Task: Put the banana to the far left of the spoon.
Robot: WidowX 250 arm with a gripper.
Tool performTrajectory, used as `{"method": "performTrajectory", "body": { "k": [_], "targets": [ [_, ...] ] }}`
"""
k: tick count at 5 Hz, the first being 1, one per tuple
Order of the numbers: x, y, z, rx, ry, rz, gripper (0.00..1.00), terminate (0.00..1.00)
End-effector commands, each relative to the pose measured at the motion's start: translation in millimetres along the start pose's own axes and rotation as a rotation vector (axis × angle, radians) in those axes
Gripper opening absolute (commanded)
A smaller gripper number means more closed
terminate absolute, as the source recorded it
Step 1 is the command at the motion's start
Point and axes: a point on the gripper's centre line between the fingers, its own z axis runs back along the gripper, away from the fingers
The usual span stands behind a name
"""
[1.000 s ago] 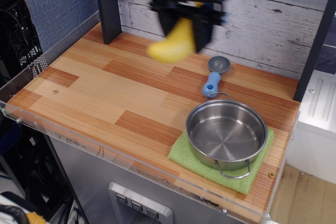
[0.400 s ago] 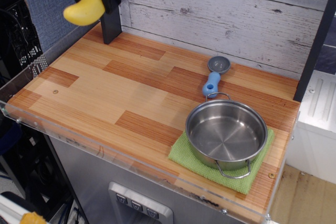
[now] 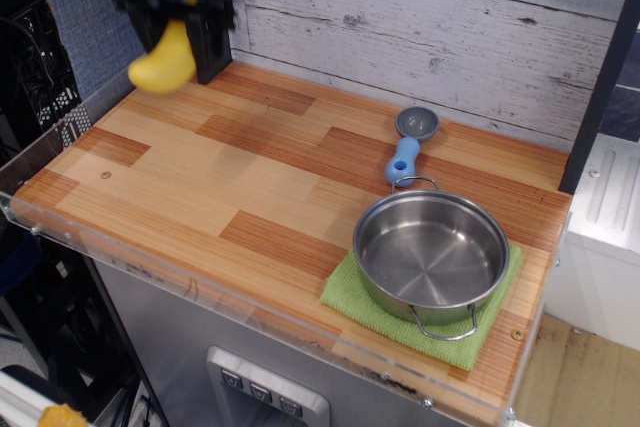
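While lower than before, end effector grips banana, far-left corner.

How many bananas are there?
1. The banana hangs in the hand over the table's far-left back corner. None shows elsewhere.

The banana is a plump, smooth toy of plain yellow, seen in the upper left of the frame. It is blurred, hanging with its upper end gripped by the black gripper and its rounded lower end pointing down and to the left, above the far left corner of the counter. The spoon lies flat on the counter right of centre, well apart from the banana. Its round grey bowl points toward the top of the frame, its short light-blue handle toward the bottom.
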Motion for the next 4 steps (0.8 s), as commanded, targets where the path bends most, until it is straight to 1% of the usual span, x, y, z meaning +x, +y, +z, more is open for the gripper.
{"method": "performTrajectory", "body": {
  "k": [1,2,3,4],
  "targets": [
    [-24,-10,-26,0.066,0.043,-0.033,0.0,0.0],
    [-27,-5,-40,0.064,0.072,-0.022,0.0,0.0],
    [-25,4,-42,0.069,0.074,-0.002,0.0,0.0],
    [-25,4,-46,0.036,0.097,-0.005,1.0,0.0]
  ]
}}
